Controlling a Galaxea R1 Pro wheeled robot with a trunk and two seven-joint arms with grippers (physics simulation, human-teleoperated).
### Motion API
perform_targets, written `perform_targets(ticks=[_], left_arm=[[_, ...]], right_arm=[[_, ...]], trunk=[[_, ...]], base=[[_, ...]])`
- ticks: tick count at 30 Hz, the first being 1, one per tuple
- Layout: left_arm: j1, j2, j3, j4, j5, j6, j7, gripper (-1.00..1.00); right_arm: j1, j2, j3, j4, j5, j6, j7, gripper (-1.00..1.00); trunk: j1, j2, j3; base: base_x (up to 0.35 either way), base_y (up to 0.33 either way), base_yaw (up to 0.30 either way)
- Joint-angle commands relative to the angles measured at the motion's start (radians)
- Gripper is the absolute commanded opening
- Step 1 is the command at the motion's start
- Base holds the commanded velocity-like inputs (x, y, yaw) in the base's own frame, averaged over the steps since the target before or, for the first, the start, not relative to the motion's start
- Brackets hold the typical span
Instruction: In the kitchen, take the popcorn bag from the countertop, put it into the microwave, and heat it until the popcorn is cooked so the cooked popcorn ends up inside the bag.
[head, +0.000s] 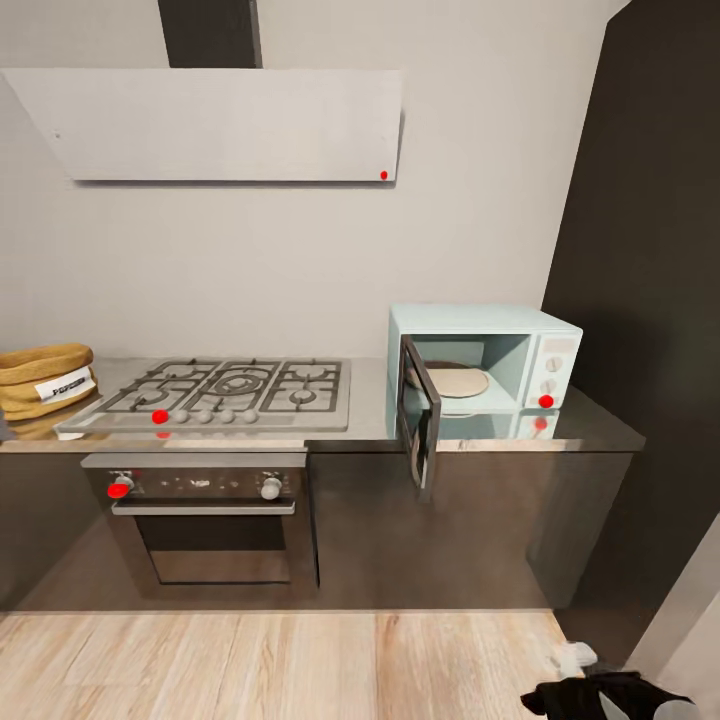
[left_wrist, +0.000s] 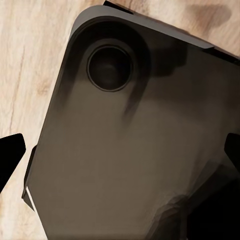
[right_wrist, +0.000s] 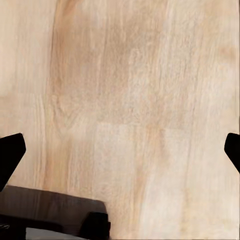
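The popcorn bag (head: 45, 381), a tan sack with a white label, sits at the far left end of the grey countertop (head: 372, 400); the popcorn is hidden. The mint-blue microwave (head: 520, 350) stands at the right end. Its dark door (head: 420, 425) is swung open, and a round tan plate (head: 460, 382) lies inside. My left gripper (left_wrist: 120, 155) is open above my own dark base. Over bare wooden floor, my right gripper (right_wrist: 120, 155) is open too. Neither holds anything, and both are far from the counter.
A gas hob (head: 220, 392) lies between bag and microwave, above a built-in oven (head: 210, 520) and below a hood (head: 220, 125). A tall dark cabinet (head: 640, 300) closes the right side. Wooden floor (head: 280, 660) lies before the cabinets. Part of my right arm (head: 600, 692) shows low down.
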Motion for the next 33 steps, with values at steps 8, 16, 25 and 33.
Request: perform_targets(ticks=[8,16,25,33], left_arm=[[0.000,0.000,-0.002,-0.001,0.005,-0.002,0.000,1.00],[0.000,0.000,0.003,0.000,0.005,-0.002,0.000,1.00],[0.000,0.000,0.002,0.000,0.006,-0.002,0.000,1.00],[0.000,0.000,-0.011,0.000,-0.003,-0.002,-0.006,1.00]], right_arm=[[0.346,0.116,-0.012,0.010,0.009,-0.241,-0.246,1.00],[0.354,0.115,-0.015,0.011,0.003,-0.228,-0.252,1.00],[0.355,0.119,-0.017,0.012,0.000,-0.219,-0.256,1.00],[0.378,0.144,-0.020,0.013,-0.001,-0.175,-0.328,1.00]], trunk=[[0.000,-0.001,-0.001],[0.000,-0.001,-0.001],[0.000,-0.001,-0.001],[0.000,-0.001,0.001]], base=[[0.000,0.000,0.000],[0.000,0.000,0.000],[0.000,0.000,0.129],[0.000,0.000,0.266]])
